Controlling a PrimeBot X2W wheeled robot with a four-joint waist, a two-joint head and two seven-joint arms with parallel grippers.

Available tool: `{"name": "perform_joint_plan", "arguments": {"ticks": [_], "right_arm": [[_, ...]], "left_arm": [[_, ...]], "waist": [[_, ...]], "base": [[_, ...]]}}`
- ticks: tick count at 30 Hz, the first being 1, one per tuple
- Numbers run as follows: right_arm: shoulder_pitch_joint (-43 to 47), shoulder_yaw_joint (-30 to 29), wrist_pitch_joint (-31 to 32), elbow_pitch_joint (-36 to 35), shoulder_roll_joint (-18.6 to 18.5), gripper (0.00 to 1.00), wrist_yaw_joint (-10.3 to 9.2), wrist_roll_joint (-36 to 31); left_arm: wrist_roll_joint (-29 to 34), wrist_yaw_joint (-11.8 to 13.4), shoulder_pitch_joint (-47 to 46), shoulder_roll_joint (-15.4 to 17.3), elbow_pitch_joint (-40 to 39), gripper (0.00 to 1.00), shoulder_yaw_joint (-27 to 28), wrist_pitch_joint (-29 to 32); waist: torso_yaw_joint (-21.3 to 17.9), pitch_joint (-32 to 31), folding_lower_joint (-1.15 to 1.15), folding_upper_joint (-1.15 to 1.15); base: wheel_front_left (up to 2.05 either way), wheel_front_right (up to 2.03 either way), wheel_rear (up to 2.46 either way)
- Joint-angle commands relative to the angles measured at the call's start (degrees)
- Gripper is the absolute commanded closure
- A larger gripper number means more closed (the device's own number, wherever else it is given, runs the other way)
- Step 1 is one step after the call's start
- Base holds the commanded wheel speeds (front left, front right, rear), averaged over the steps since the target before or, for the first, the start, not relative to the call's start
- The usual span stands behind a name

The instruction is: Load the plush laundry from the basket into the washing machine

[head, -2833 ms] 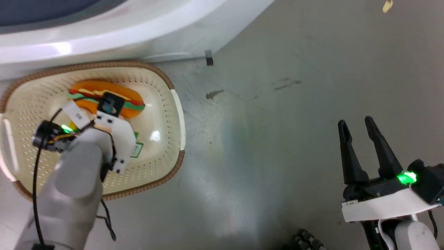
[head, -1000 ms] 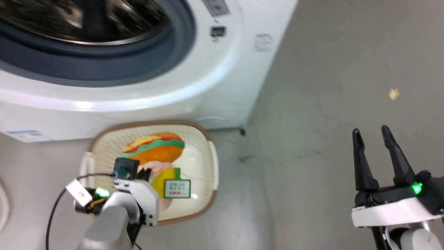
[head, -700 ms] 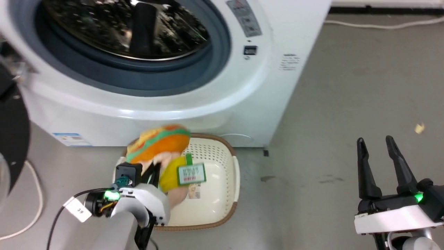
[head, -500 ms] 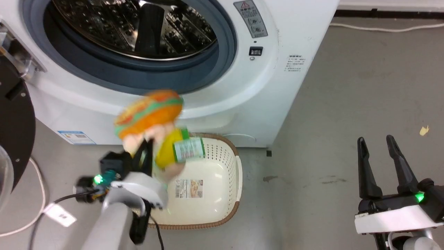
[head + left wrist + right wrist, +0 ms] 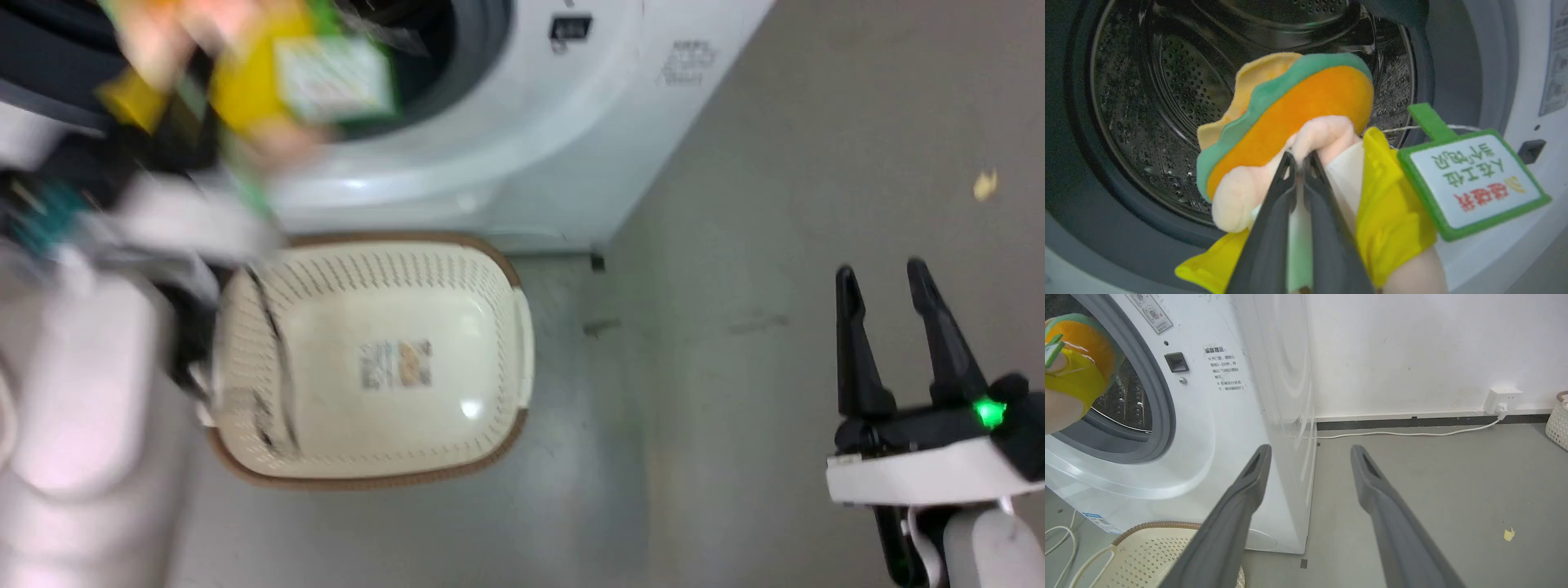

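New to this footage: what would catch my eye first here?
The bright plush doll in its hamburger hat is pinched by the left gripper before the open washing machine, its green-edged tag dangling beside. Below, the cream basket sits on the floor, bare but for a sticker.

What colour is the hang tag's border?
Green, on the plush doll's white rectangular hang tag; clearest in left wrist view.

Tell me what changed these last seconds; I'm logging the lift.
The left gripper, shut on the plush doll, lifted it from the basket up to the drum mouth of the washing machine. The right gripper stayed open and idle; the basket stayed put.
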Motion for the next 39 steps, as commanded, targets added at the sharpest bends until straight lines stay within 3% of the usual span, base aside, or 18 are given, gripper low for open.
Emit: {"name": "perform_joint_plan", "arguments": {"ticks": [1,8,14,22,29,30,31,39], "right_arm": [[-1.22,0.15,-0.26,-0.34,-0.03,0.00,-0.04,0.46],[-5.37,0.97,-0.26,-0.40,-0.03,0.00,-0.04,3.45],[-7.52,2.42,-0.26,0.16,-0.03,0.00,-0.04,5.92],[-9.21,4.07,-0.26,0.64,-0.03,0.00,-0.04,7.87],[-10.04,3.98,-0.26,0.90,-0.03,0.00,-0.04,7.98],[-10.12,3.76,-0.26,0.81,-0.03,0.00,-0.04,8.15],[-10.17,3.42,-0.26,0.73,-0.03,0.00,-0.04,8.42],[-8.96,0.24,-0.26,-0.52,-0.03,0.00,-0.04,5.59]], "left_arm": [[0.10,-0.56,-2.65,1.17,-0.41,1.00,0.49,1.14],[1.07,-4.05,-20.35,8.28,2.98,1.00,0.35,12.46],[2.80,-5.78,-33.87,12.71,12.54,1.00,-1.46,18.18],[6.74,-6.59,-44.40,15.63,26.93,1.00,-5.79,20.23],[7.87,-6.91,-47.59,15.43,35.41,1.00,-8.46,17.80],[7.96,-6.95,-47.63,15.21,36.26,0.04,-8.90,17.07],[7.95,-6.92,-47.60,14.93,37.07,0.00,-9.12,16.13],[6.22,-6.51,-41.94,11.38,41.94,0.00,-9.99,4.00]], "waist": [[-3.12,4.99,-0.01,0.00],[-7.30,12.73,-0.01,0.00],[-10.15,17.17,-0.01,0.00],[-12.06,20.27,-0.01,0.00],[-11.75,19.93,-0.01,0.00],[-11.53,19.58,-0.01,0.00],[-11.27,19.12,-0.01,0.00],[-7.94,10.56,-0.01,0.00]], "base": [[0.00,0.00,0.00],[0.00,0.00,0.00],[0.00,0.00,0.00],[0.00,0.00,0.00],[0.00,0.00,0.00],[0.00,0.00,0.00],[0.00,0.00,0.00],[0.00,0.00,0.00]]}}
